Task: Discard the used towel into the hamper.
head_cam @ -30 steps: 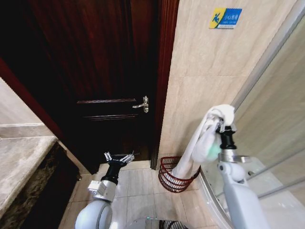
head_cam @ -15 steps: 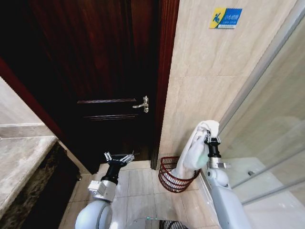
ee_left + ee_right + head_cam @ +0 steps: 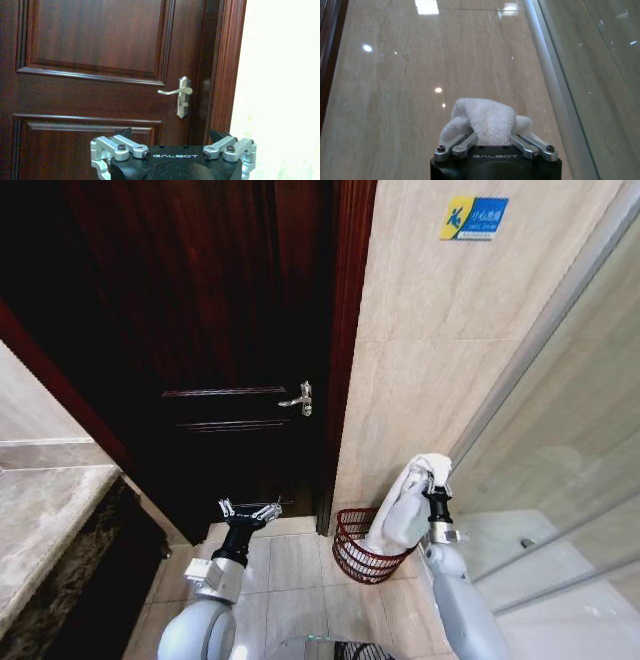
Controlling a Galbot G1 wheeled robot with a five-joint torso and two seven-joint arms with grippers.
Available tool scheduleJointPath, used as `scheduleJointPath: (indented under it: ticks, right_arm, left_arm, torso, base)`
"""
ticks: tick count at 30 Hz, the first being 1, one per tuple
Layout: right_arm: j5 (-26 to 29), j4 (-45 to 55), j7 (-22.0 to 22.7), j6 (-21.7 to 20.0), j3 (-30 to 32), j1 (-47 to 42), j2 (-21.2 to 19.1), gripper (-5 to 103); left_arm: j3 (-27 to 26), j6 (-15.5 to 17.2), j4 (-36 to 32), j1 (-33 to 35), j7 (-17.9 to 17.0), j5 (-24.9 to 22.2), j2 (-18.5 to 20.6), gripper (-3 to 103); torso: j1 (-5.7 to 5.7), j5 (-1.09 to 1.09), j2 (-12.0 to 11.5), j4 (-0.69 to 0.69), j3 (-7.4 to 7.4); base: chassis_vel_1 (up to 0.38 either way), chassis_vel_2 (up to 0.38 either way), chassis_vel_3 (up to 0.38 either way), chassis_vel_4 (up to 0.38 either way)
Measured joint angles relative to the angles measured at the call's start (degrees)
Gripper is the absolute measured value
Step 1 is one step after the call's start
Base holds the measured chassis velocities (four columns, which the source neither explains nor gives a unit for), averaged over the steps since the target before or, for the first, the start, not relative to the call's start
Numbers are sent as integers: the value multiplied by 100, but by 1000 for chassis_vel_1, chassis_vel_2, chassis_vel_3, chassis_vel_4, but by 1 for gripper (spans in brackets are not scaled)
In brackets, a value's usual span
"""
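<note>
I've brought the right gripper (image 3: 436,483) lower, at right of centre, fingers clamped on the towel (image 3: 408,510) (tail already in the hamper (image 3: 368,547)). Left gripper (image 3: 250,511) idles, spread wide.

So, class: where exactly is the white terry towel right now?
In the head view, the white terry towel hangs from the right gripper, its tail draping into the reddish-brown wire hamper by the tiled wall.
</note>
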Motion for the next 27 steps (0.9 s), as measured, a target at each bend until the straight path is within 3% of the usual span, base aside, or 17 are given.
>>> scheduleJointPath:
  ticks: [13,27]
  right_arm:
    - [-99,-37,-16,50,10,-76,146,11]
    - [-153,-774,-364,40,-56,-48,233,11]
  left_arm:
    - [0,0,0,0,0,0,0,100]
    - [0,0,0,0,0,0,0,100]
  torso:
    - [0,0,0,1,0]
    - [0,0,1,0,0]
  base:
    - [0,0,0,0]
    - [0,0,0,0]
